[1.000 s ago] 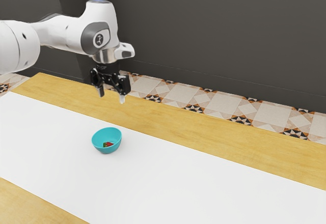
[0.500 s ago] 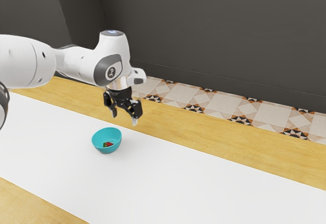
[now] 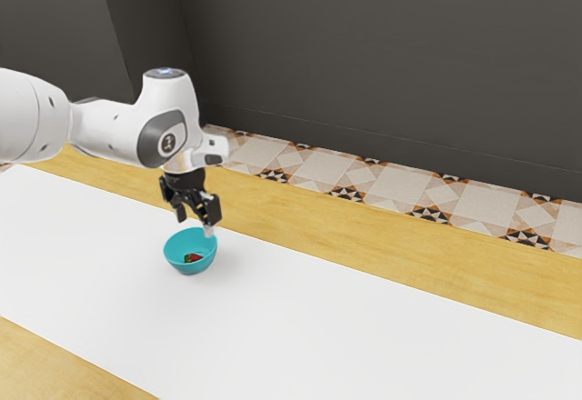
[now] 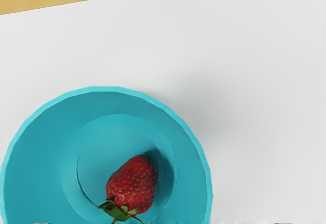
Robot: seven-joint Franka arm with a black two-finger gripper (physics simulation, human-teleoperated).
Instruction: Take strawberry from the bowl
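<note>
Turquoise bowl (image 3: 189,271) sits upright on the white mat (image 3: 318,327), which lies over the wooden table (image 3: 346,232). Open side up, so the way in is from above. Strawberry (image 4: 133,183) is inside, lying on its side on the bowl's floor, off-centre and close to the inner wall. Leaves are still attached at one end.

Gripper (image 3: 195,225) is open, fingers well apart, nothing between them. It points down just above the bowl, near the rim. That fits a top grasp: fingers clear the rim first, then drop either side of the fruit. Wide spacing gives margin around the berry, but costs room inside the bowl. Arm (image 3: 109,132) reaches in from the exterior view's left, keeping its bulk above the bowl.

Step in hand, my read: lining up for the pick. Early in the task, berry not gripped. Next: centre over the berry, descend, close gently on the red body rather than the leaves.

Risks: a fingertip landing on the rim and tipping the bowl; the wall blocking the finger on the berry's near-wall side; the rounded berry rolling or slipping out on closing.
</note>
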